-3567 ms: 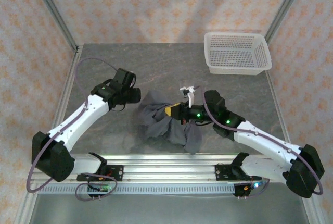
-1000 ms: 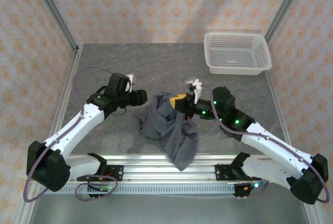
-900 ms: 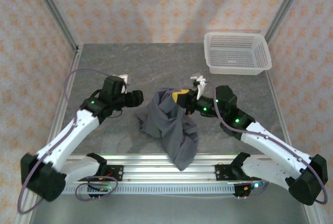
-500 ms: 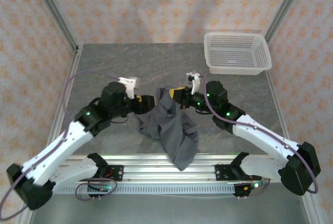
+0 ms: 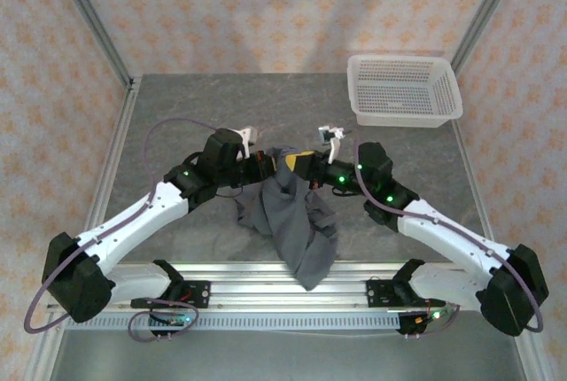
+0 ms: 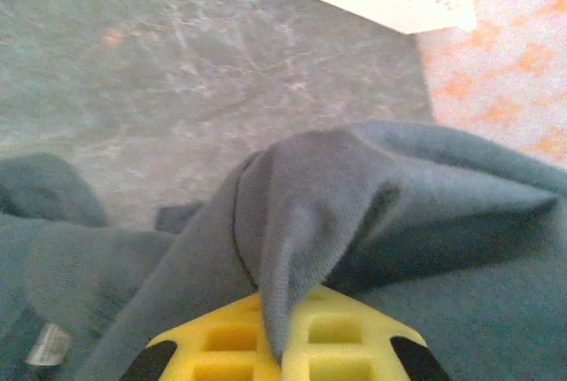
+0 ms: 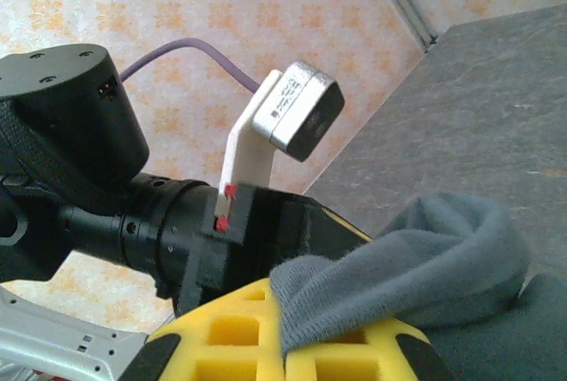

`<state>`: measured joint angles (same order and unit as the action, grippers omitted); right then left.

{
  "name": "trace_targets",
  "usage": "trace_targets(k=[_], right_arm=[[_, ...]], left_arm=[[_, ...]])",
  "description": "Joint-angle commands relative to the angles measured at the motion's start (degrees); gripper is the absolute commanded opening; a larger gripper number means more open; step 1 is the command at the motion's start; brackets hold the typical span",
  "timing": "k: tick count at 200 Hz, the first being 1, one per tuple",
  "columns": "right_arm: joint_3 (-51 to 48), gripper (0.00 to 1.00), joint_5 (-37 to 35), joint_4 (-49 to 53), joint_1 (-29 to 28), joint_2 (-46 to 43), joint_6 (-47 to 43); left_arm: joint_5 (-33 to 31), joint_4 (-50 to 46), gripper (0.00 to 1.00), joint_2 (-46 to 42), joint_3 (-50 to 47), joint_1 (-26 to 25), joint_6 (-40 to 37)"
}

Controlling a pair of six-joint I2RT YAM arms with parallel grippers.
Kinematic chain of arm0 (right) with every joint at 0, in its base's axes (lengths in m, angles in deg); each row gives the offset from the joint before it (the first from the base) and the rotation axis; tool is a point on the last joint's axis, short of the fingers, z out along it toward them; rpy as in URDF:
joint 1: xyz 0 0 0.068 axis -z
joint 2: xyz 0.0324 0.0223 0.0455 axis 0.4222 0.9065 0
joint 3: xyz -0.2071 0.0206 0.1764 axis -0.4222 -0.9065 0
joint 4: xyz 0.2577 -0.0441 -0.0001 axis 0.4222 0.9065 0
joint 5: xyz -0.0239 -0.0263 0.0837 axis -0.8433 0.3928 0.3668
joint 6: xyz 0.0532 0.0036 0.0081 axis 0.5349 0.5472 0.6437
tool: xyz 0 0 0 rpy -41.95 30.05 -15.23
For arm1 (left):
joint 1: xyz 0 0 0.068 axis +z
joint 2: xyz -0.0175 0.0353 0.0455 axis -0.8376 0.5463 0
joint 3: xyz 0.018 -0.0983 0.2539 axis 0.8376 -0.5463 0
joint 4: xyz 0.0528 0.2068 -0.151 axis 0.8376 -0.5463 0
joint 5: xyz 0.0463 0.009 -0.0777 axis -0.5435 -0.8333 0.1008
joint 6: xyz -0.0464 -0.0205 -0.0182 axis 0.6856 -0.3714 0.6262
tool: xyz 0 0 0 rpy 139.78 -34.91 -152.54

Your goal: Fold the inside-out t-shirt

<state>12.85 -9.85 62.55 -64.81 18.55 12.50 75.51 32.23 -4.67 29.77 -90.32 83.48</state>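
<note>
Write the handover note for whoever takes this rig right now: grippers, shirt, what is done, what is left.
Left gripper: shut on a raised fold of the inside-out t-shirt.
Right gripper: shut on the same bunched top, close beside the left one.
T-shirt: crumpled at the middle of the table, top lifted, lower end trailing over the near edge. White mesh basket sits far right, apart from it.
Done: both arms grip the shirt; no fold made.
Left: spread it flat, then fold.
</note>
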Motion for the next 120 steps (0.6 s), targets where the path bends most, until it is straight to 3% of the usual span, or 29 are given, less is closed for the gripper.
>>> trace_targets(k=[1, 22, 42, 64, 81, 120], right_arm=[[-3.49, 0.00, -7.83, -3.52, 2.26, -4.72, 2.00], [-11.84, 0.00, -7.99, -11.00, 5.81, -5.48, 4.93], [-16.80, 0.00, -4.49, -13.30, 5.52, -2.43, 3.90], [-16.92, 0.17, -1.12, -9.38, 3.33, -0.15, 2.16], [-13.87, 0.35, -6.39, 0.15, 0.25, -3.63, -3.08], [-6.36, 0.56, -21.02, 11.58, -7.44, -10.89, -22.20]], left_arm=[[11.03, 14.20, 0.00, -2.23, -4.02, 3.56, 7.98], [17.05, 29.04, 0.00, -7.53, -7.81, 7.41, 14.57], [19.77, 25.98, 0.00, -10.65, -4.35, 7.30, 11.43], [19.33, 22.60, 0.00, -13.02, -3.12, 7.27, 9.39], [19.16, 19.38, 0.00, -13.67, -2.62, 7.25, 6.84], [19.44, 16.37, 0.00, -13.59, -2.91, 6.82, 4.20]])
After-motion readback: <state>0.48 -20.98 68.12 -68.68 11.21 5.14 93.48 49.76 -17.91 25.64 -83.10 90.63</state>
